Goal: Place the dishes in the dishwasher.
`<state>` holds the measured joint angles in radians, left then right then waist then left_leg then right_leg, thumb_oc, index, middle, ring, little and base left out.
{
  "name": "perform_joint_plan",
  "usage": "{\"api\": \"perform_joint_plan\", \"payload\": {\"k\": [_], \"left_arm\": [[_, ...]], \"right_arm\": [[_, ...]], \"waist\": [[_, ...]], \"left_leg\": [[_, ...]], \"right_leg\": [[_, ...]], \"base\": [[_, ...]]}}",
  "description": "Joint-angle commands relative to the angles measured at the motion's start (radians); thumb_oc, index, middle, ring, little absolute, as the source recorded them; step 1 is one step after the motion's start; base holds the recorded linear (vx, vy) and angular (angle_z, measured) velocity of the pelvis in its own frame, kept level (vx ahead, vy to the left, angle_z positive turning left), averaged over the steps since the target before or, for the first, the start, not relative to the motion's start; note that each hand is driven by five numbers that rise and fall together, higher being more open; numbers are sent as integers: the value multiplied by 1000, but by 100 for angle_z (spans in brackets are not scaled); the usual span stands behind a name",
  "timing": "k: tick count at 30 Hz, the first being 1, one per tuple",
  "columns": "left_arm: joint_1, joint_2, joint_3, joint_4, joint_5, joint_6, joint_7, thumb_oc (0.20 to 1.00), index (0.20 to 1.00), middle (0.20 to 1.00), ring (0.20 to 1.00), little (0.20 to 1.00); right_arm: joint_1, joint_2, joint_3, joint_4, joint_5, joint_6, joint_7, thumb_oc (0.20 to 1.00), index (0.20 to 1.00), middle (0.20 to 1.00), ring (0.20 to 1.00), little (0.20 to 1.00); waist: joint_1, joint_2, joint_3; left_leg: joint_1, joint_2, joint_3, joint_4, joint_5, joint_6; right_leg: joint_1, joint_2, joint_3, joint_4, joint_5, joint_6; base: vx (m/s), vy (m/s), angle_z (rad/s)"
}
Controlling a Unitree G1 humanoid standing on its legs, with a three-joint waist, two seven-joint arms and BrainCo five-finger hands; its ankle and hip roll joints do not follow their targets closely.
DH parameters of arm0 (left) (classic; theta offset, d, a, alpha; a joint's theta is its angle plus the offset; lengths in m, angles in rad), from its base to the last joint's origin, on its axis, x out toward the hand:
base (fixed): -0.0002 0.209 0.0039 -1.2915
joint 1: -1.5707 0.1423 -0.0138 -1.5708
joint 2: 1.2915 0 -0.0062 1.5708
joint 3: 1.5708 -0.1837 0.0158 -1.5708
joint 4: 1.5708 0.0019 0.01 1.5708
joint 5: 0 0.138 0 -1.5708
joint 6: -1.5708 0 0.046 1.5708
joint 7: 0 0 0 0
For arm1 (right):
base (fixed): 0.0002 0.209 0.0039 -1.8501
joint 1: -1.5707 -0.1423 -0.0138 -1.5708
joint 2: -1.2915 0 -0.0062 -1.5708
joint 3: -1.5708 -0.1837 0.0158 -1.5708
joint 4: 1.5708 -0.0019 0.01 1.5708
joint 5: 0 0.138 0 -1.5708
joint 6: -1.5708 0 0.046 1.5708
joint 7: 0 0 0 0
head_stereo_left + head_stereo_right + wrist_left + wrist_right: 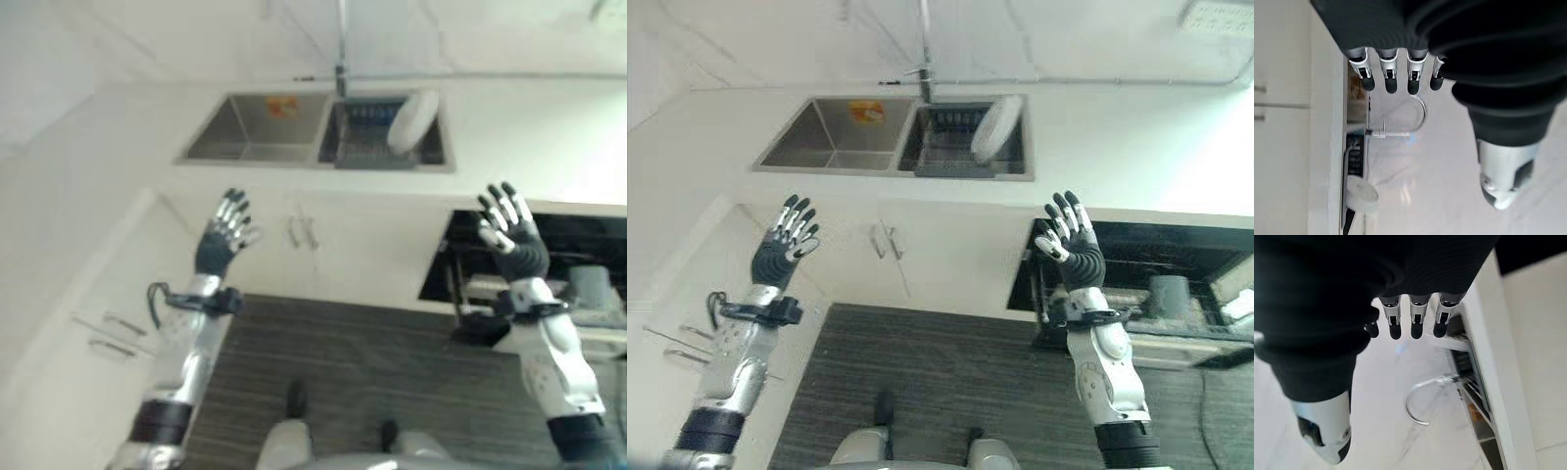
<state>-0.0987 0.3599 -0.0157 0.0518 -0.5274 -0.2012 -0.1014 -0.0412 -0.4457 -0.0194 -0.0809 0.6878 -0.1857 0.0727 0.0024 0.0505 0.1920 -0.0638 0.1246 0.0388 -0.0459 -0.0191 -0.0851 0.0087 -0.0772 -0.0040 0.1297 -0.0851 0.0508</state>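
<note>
A white plate point(996, 128) leans upright in the dark rack of the sink's right basin point(950, 147); the same plate point(412, 121) shows in the left eye view. The dishwasher point(1156, 284) stands open under the counter at the right, its rack pulled out with a grey cup point(1169, 293) in it. My left hand point(784, 245) is raised in front of the white cabinets, fingers straight, holding nothing. In front of the dishwasher's opening my right hand point(1073, 245) is also raised, open and empty. Both hands are well short of the sink.
The left basin point(828, 132) of the steel sink holds an orange and yellow item point(868, 112). A tap point(924, 73) rises behind the sink. White countertop point(1136, 147) runs to either side. White cabinet doors with handles point(887, 240) are below, over a dark striped floor point(940, 372).
</note>
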Motion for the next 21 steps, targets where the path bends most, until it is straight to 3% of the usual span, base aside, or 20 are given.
{"api": "perform_joint_plan", "payload": {"k": [1, 8, 10, 11, 12, 14, 16, 17, 18, 19, 20, 21], "left_arm": [[23, 110, 47, -102, 13, -55, -26, 1000, 1000, 1000, 1000, 1000], [28, 124, 43, -129, 36, -14, -15, 1000, 1000, 1000, 1000, 1000], [36, 121, 50, -137, 50, -10, -7, 1000, 1000, 1000, 1000, 1000], [63, 125, 71, -155, 69, -12, 6, 1000, 1000, 1000, 1000, 1000], [84, 134, 86, -163, 69, -13, 10, 1000, 1000, 1000, 1000, 1000], [90, 166, 112, -153, 36, -22, 8, 1000, 1000, 1000, 1000, 1000], [86, 158, 125, -149, 22, -30, 17, 1000, 1000, 1000, 1000, 1000], [79, 144, 113, -161, 12, -24, 28, 1000, 1000, 1000, 1000, 1000], [85, 133, 102, -166, 20, -34, 36, 1000, 1000, 1000, 1000, 1000], [99, 131, 94, -164, 11, -40, 35, 1000, 1000, 1000, 1000, 1000], [98, 132, 88, -159, 17, -44, 30, 1000, 1000, 1000, 1000, 1000], [102, 131, 90, -161, 15, -46, 27, 1000, 1000, 1000, 1000, 1000]], "right_arm": [[11, 13, -19, -95, 22, -40, 37, 1000, 1000, 1000, 1000, 1000], [4, 34, 3, -87, 20, -30, 26, 1000, 1000, 1000, 1000, 1000], [0, 46, 14, -78, 22, -26, 34, 1000, 1000, 1000, 1000, 1000], [-15, 68, 36, -76, 22, -25, 54, 1000, 1000, 1000, 1000, 1000], [-19, 74, 51, -75, 24, -22, 62, 1000, 1000, 1000, 1000, 1000], [-30, 89, 92, -63, 23, -34, 70, 1000, 1000, 1000, 1000, 1000], [-36, 84, 87, -59, 24, -21, 95, 1000, 1000, 1000, 1000, 1000], [-37, 58, 72, -65, 31, -19, 93, 1000, 1000, 1000, 1000, 1000], [-37, 36, 66, -80, 27, -15, 80, 1000, 1000, 1000, 1000, 1000], [-41, 20, 68, -84, 34, -16, 71, 1000, 1000, 1000, 1000, 1000], [-47, 18, 79, -82, 36, -28, 60, 1000, 1000, 1000, 1000, 1000], [-51, 25, 87, -82, 27, -31, 53, 1000, 1000, 1000, 1000, 1000]], "waist": [[-17, -56, -67], [2, -64, -85], [18, -67, -84], [51, -68, -69], [69, -69, -62], [68, -73, -44], [42, -77, -34], [30, -89, -32], [25, -97, -26], [23, -95, -17], [35, -86, -5], [38, -78, -3]], "left_leg": [[53, -69, 15, 32, 62, 19], [113, -80, 49, -6, 34, 54], [115, -80, 72, 5, 21, 63], [112, -79, 82, 41, 3, 73], [104, -79, 89, 67, -5, 71], [103, -55, 94, 93, -17, 43], [102, 27, 77, 120, -8, 12], [87, 49, 58, 169, -13, 6], [77, 46, 28, 238, -47, 14], [57, 33, 6, 317, -45, 16], [32, -34, -24, 348, -60, 35], [40, -50, -25, 316, -57, 36]], "right_leg": [[70, -42, -112, -26, 10, 55], [70, -92, -148, -59, 47, 89], [75, -106, -194, -53, 49, 93], [60, -122, -261, 28, 38, 88], [51, -145, -289, 45, 57, 83], [18, -168, -247, -37, 133, 95], [0, -119, -184, -39, 90, 106], [6, -89, -149, -32, 72, 84], [8, -67, -136, -15, 57, 59], [15, -43, -117, 0, 42, 33], [30, -28, -127, 2, 39, 24], [34, -21, -133, 2, 37, 24]], "base": [[173, 288, -85], [38, 54, -50], [-26, -123, -48], [-4, -310, -170], [40, -531, -232], [94, -629, -171], [208, -801, -5], [275, -832, 34], [248, -647, 71], [253, -518, 56], [202, -295, 28], [202, -131, -22]]}}
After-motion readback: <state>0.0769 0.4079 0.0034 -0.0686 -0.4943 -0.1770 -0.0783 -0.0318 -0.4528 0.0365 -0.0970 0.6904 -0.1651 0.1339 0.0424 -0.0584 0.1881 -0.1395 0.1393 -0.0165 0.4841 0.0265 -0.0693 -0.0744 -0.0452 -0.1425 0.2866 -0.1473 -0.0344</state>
